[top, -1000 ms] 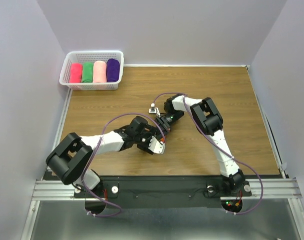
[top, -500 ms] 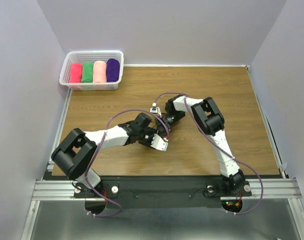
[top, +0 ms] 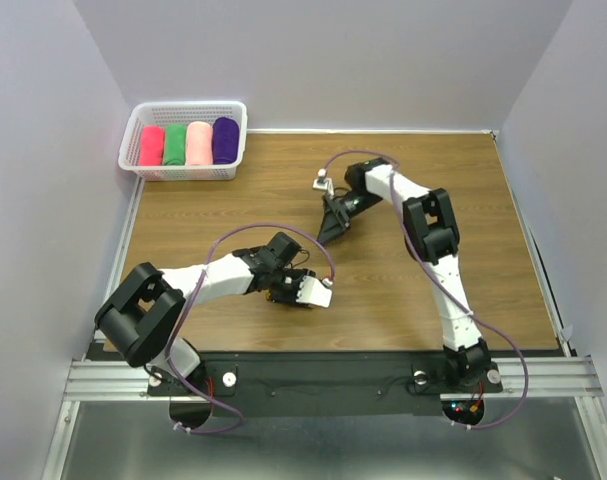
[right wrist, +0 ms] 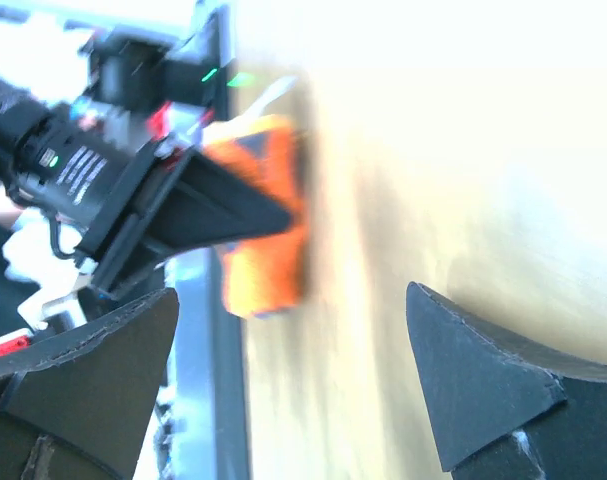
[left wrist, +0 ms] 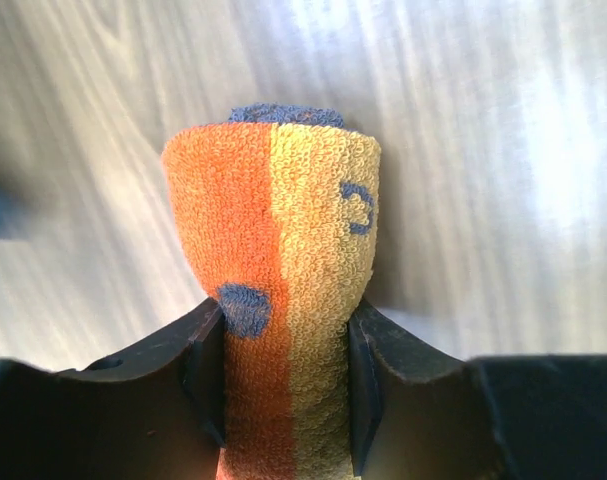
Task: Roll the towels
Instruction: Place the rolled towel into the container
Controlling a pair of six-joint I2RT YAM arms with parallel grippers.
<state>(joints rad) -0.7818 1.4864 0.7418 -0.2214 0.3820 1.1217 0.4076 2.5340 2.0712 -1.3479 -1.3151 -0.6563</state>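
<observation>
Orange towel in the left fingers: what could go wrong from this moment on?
1. The left fingers squeeze the orange towel narrow and its free end flares, so the roll may loosen or slip out.
2. The basket already holds four rolls side by side, so fitting another may be tight.
</observation>
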